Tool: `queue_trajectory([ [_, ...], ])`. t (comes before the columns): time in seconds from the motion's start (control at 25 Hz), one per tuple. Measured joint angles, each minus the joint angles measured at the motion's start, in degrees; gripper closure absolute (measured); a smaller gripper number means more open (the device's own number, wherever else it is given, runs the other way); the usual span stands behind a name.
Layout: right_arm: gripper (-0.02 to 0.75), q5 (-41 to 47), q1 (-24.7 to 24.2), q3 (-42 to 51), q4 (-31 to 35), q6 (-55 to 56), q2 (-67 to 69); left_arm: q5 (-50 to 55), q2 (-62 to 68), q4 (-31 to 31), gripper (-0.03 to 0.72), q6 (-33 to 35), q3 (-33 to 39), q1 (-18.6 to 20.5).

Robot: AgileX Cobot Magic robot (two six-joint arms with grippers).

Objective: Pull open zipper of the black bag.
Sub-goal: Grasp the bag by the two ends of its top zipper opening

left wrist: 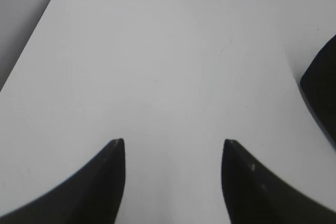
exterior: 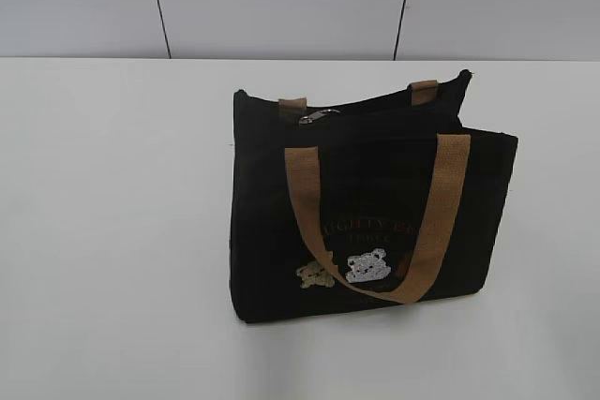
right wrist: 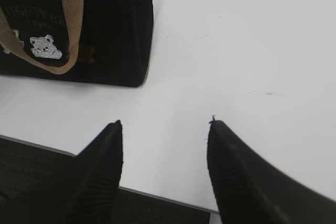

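Plainly, the white table (exterior: 112, 231) is carrying the black bag (exterior: 366, 222) upright at mid-right, keeping the zipper (exterior: 317, 116) reachable on its far-left top edge. Left gripper (left wrist: 173, 153) and right gripper (right wrist: 164, 132) are hovering apart, empty, awaiting approach.

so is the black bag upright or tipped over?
Upright. The black bag stands on its base on the table, top edge and zipper facing up, front handle hanging down.
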Motion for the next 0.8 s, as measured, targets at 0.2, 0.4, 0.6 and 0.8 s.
queue_trajectory([
  [0.2, 0.340, -0.04, 0.00, 0.00, 0.00, 0.00, 0.00, 0.00, 0.00, 0.00, 0.251, 0.00, 0.00, 0.00],
  [0.4, 0.340, -0.29, 0.00, -0.20, 0.06, 0.00, 0.00, -0.06, 0.00, 0.94, 0.251, 0.00, 0.00, 0.00],
  [0.6, 0.342, -1.91, 0.00, -4.19, 0.17, 0.00, 4.97, -5.02, 3.68, 1.36, 0.251, 0.00, -1.12, 0.00],
  [0.8, 0.374, -4.49, 0.00, -9.15, 0.45, -1.51, 14.62, -16.14, 11.96, 0.83, 0.251, 0.37, -1.38, 0.00],
])
